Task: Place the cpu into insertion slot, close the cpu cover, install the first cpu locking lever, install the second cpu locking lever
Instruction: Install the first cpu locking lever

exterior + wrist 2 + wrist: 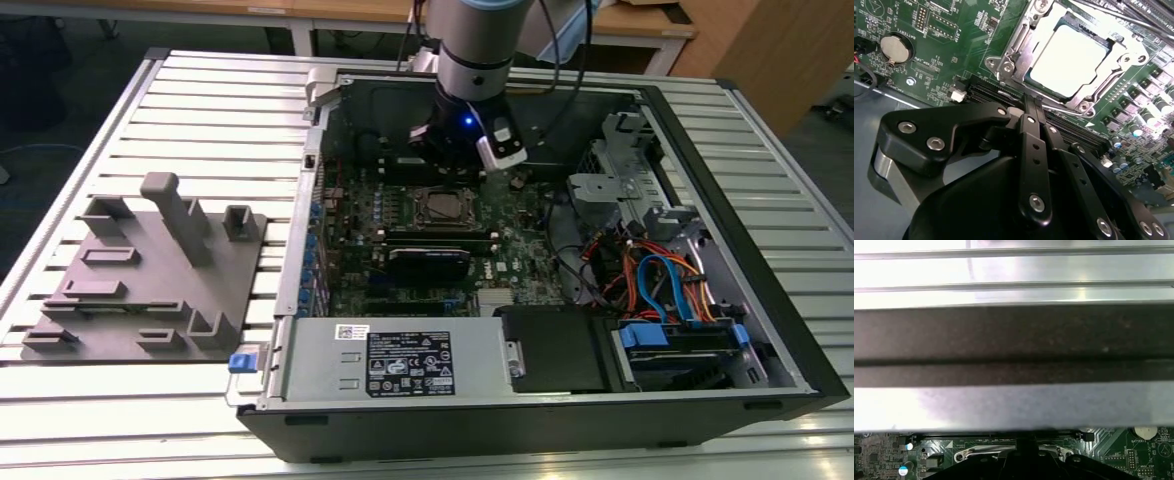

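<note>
The cpu (pixel 1074 57) lies flat in the insertion slot (pixel 434 205), its silver top facing up. The cpu cover (pixel 1015 47) is down around it as a silver frame. A thin metal lever (pixel 1104 82) runs along one side of the frame. In the second wrist view my gripper (pixel 1033 101) is shut, its two black fingers (pixel 1028 135) pressed together, with the tips at the socket's edge beside a corner screw. I see nothing between them. In the exterior view the gripper (pixel 443 152) hangs inside the open computer case just behind the socket.
The case's dark wall (pixel 1014 340) stands close to the wrist. Black memory slots (pixel 1074 135) lie under the fingers and a coin battery (pixel 896 47) is nearby. A grey power supply (pixel 400 365), cables (pixel 654 280) and a grey fixture plate (pixel 147 270) lie around.
</note>
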